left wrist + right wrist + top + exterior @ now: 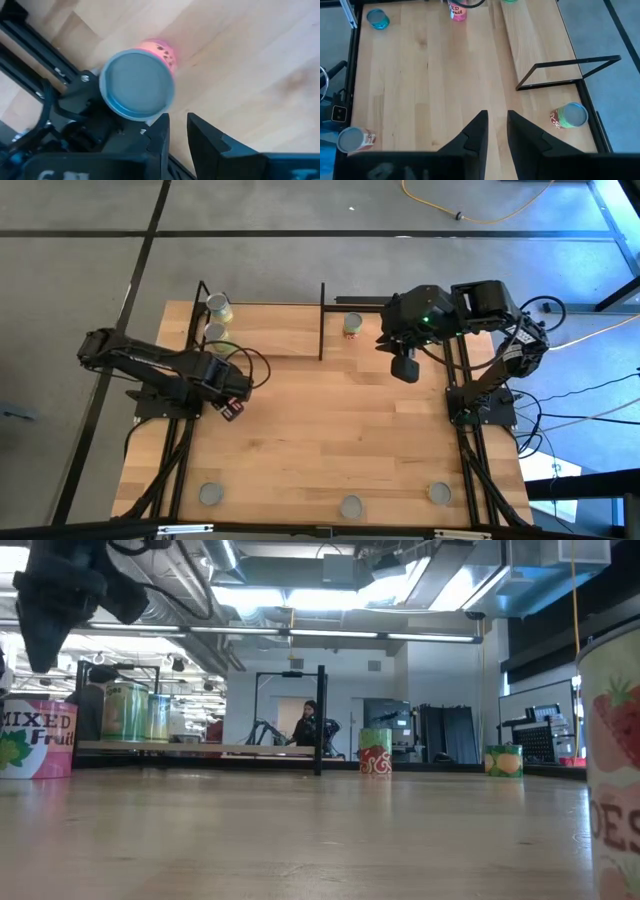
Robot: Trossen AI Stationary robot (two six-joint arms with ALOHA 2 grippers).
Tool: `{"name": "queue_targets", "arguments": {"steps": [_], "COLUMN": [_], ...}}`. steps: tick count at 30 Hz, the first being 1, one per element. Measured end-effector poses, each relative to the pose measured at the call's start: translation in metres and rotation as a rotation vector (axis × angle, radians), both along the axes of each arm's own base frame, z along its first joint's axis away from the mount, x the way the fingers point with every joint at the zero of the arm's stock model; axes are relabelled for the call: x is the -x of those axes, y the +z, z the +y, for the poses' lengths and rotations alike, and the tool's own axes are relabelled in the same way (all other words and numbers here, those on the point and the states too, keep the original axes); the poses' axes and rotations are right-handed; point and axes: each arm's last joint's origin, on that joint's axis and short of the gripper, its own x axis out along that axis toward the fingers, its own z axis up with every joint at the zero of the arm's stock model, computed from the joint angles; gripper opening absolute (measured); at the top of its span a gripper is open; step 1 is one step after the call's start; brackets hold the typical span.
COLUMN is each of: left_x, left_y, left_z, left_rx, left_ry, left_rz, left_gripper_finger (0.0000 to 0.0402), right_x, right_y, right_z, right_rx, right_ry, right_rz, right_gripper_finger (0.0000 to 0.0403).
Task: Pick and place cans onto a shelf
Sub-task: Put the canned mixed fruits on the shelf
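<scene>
Left pincer (177, 132) slightly parted, empty, right pincer (496, 131) likewise

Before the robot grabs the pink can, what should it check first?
1. Left end effector empty: ok, open, with nothing between its fingers.
2. Pink can lined up between those fingers: not ok, it stands off to one side of them.
3. Pink can upright: ok, its round grey top faces up.
4. Room on the shelf: ok, only two cans stand at one end, and the rest of the plank is bare.
5. Right end effector out of the way: ok, it hangs open and empty over the table's other side.
</scene>
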Motion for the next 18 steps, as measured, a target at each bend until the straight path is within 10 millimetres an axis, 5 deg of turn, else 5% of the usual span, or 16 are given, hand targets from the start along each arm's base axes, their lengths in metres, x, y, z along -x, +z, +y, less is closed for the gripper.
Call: {"name": "queue_targets", "arguments": {"steps": [18], "left_x": [0.001], "left_y": [-0.023], "left_z": [0.001], "left_rx": [-0.011], "left_ry": [-0.058], "left_rz": [-0.005], "left_gripper_finger": [0.0057], "right_x": [0.0], "right_y": [0.0], "right_z": [0.0], "right_rx": [-0.001], "right_ry": [0.0], "right_rz": [0.0], "right_gripper_finger": [0.0073]}}
